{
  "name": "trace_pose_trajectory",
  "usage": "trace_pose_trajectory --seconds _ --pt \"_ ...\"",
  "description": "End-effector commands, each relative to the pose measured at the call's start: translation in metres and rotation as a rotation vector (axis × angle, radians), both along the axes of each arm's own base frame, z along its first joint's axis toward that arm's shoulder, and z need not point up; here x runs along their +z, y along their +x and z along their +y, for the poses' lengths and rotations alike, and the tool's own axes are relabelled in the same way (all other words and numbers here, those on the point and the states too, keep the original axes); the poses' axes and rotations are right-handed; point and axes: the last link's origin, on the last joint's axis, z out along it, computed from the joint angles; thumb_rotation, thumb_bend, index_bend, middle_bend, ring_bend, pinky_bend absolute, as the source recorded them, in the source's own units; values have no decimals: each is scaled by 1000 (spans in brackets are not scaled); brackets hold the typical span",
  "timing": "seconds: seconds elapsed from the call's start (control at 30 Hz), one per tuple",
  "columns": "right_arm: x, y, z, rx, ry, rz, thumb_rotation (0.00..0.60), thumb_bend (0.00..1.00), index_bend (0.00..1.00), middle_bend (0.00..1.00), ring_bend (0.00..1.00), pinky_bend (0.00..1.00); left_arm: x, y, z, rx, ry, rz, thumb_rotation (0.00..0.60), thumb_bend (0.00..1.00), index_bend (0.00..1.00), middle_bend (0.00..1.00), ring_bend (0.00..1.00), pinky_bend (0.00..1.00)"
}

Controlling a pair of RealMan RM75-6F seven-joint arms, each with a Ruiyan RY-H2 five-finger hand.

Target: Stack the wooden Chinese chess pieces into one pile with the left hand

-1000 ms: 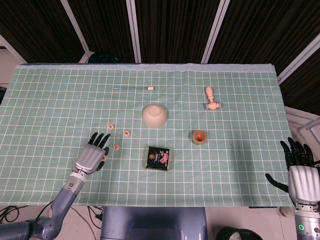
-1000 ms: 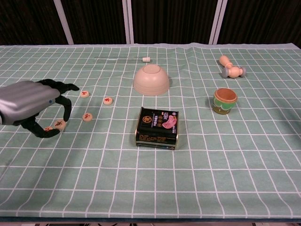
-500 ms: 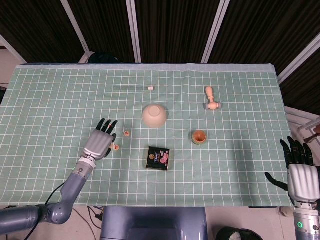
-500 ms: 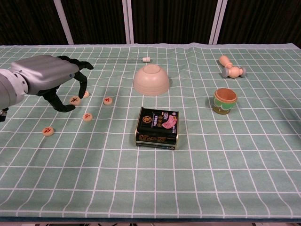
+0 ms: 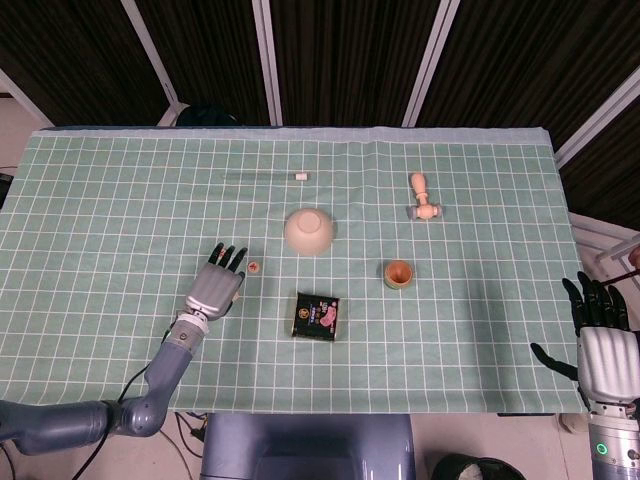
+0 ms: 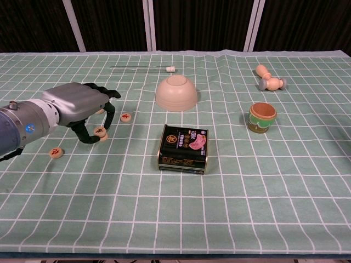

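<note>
Several round wooden chess pieces with red characters lie left of centre on the green grid cloth. My left hand (image 6: 79,107) (image 5: 215,286) pinches one chess piece (image 6: 99,130) between thumb and fingers, right on or just over a second piece (image 6: 103,137); I cannot tell whether they touch. A free piece (image 6: 125,116) (image 5: 254,266) lies to the right of the hand. Another piece (image 6: 55,152) lies nearer the front left, and one more (image 6: 100,111) peeks out behind the fingers. My right hand (image 5: 602,345) hangs past the table's right edge with its fingers spread, holding nothing.
An upturned cream bowl (image 6: 176,93) stands behind the pieces. A black tin (image 6: 184,148) lies right of the left hand. A small green cup (image 6: 261,116), a wooden peg toy (image 6: 269,78) and a thin rod with a white tip (image 6: 143,68) lie further off.
My left hand has carried a piece from the front left toward the middle, first past the far pieces, now down over the piece near the tin. The right hand has not moved.
</note>
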Motion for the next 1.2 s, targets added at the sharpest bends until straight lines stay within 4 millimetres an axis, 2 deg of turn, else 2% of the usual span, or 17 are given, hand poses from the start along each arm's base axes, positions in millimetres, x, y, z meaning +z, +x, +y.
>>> trace_pose_trajectory --seconds 0.03,1.2 --pt "0 0 0 0 -1 -1 600 232 95 13 0 0 -4 2 0 -3 -1 2 600 306 493 0 0 0" --pt "0 -1 -1 -6 -8 3 600 233 95 13 0 0 -5 2 -1 -9 36 63 600 305 434 0 0 0"
